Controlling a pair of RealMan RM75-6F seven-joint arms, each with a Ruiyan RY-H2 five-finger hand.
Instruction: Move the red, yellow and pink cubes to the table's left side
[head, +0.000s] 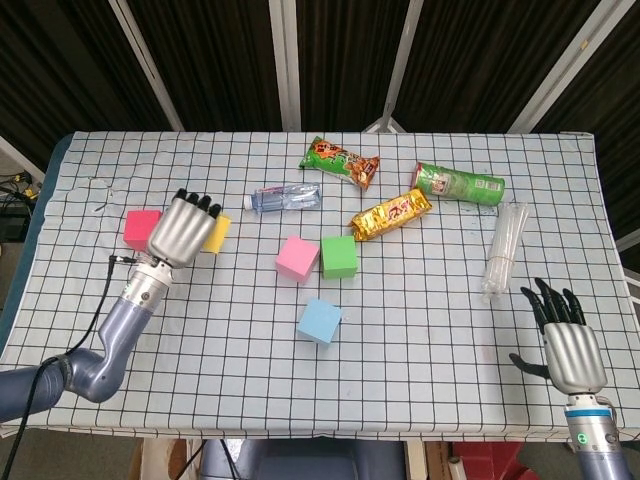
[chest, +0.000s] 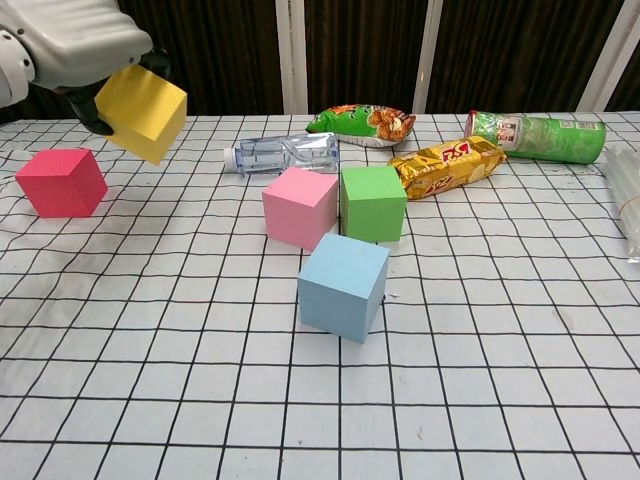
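I've got the yellow cube (chest: 141, 112) in my left hand (head: 181, 228), fingers wrapped over its top, and it's up in the air, tilted, well clear of the table (head: 420, 330). My landmark is the red cube (chest: 61, 181), which already sits on the table's left side; the yellow one hangs just to the right of it and above it. The pink cube (chest: 299, 207) is well to the right of the red cube, side by side with the green cube (chest: 373, 203) with a small gap between them, and the blue cube (chest: 342, 286) sits in front of that pair. My right hand (head: 570, 345) is far off at the near right corner, holding nothing, fingers apart. As I judge it, the step in hand is setting the yellow cube down beside the red. To do it well, I want to level the tilt first so a flat face meets the cloth, not an edge, otherwise it may roll. I'll come down just right of the red cube with a gap, so my fingers don't knock it, and let go only once the cube is resting. Pink goes after this.
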